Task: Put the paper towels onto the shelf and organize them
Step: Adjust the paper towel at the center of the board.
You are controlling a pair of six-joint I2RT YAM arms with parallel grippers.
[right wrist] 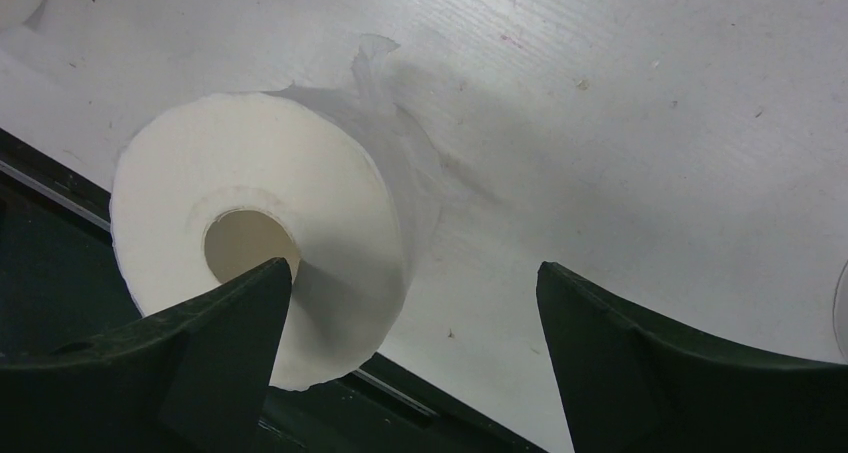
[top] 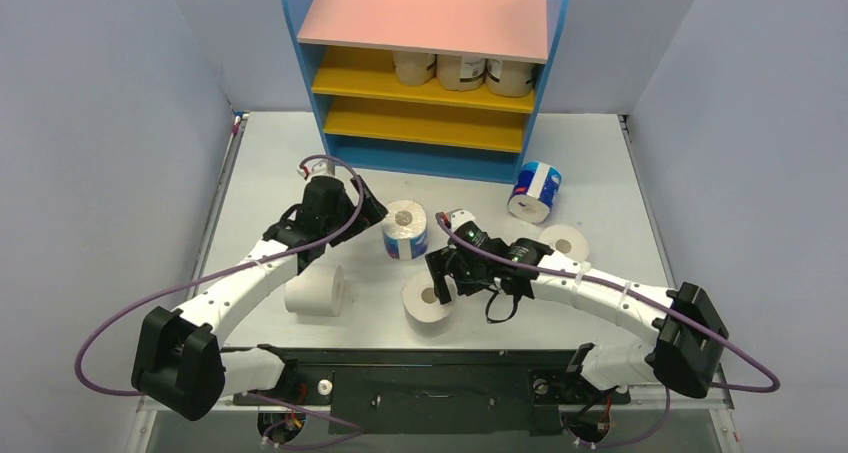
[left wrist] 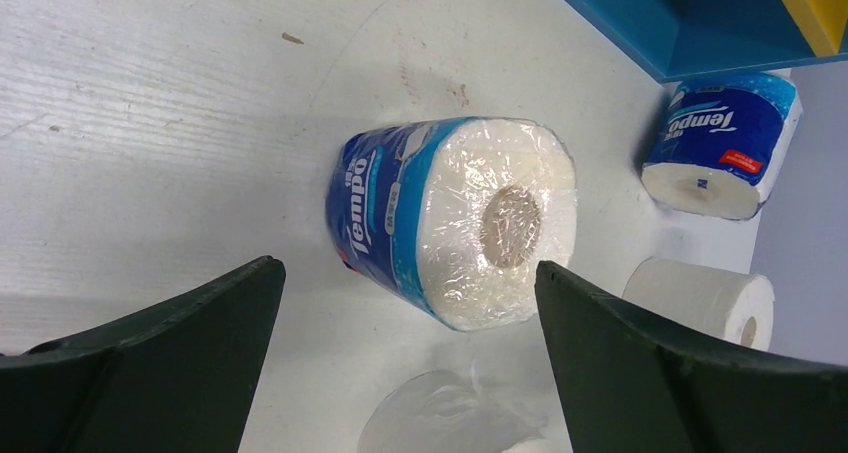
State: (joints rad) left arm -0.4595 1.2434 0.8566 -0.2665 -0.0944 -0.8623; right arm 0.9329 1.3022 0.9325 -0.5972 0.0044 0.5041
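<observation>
In front of the shelf (top: 430,159), the left gripper (left wrist: 410,273) gapes wide at a blue Tempo roll (left wrist: 450,223), the right gripper (right wrist: 415,273) at a white roll (right wrist: 250,183).

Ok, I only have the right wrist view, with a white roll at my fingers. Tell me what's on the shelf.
Observer: Three labelled rolls stand on the upper yellow board of the shelf.
Operator: Report the left gripper.
Observer: The left gripper is open, a blue-wrapped roll ahead of its fingers, untouched.
Operator: List the other loose rolls.
Observer: A second blue-wrapped roll near the shelf base, plus a near-left white roll and a far-right white roll.
</observation>
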